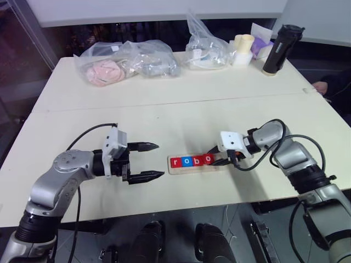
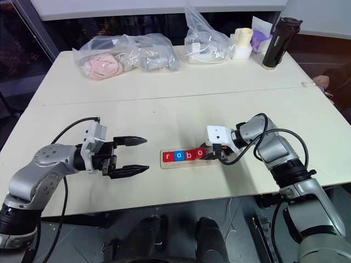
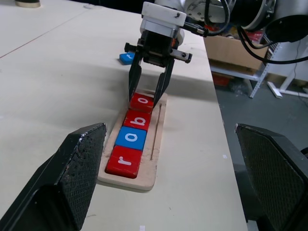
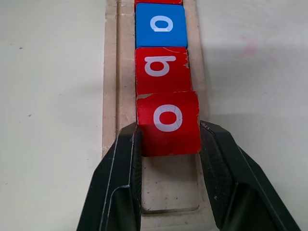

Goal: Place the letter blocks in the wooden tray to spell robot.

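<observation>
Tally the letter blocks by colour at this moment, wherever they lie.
Red square letter blocks: 3 (r, b, o), in the pale wooden tray
Blue square letter blocks: 2, one in the tray, one on the table
Total: 5

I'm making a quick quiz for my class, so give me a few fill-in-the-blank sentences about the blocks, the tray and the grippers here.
1. The wooden tray holds ____ letter blocks so far.
2. The right gripper is shut on a red block bearing the letter ____.
3. The block still lying on the table beyond the tray, the loose block, is coloured ____.
4. The left gripper, away from the tray, has its jaws ____.

Missing words: four; o; blue; open
</observation>
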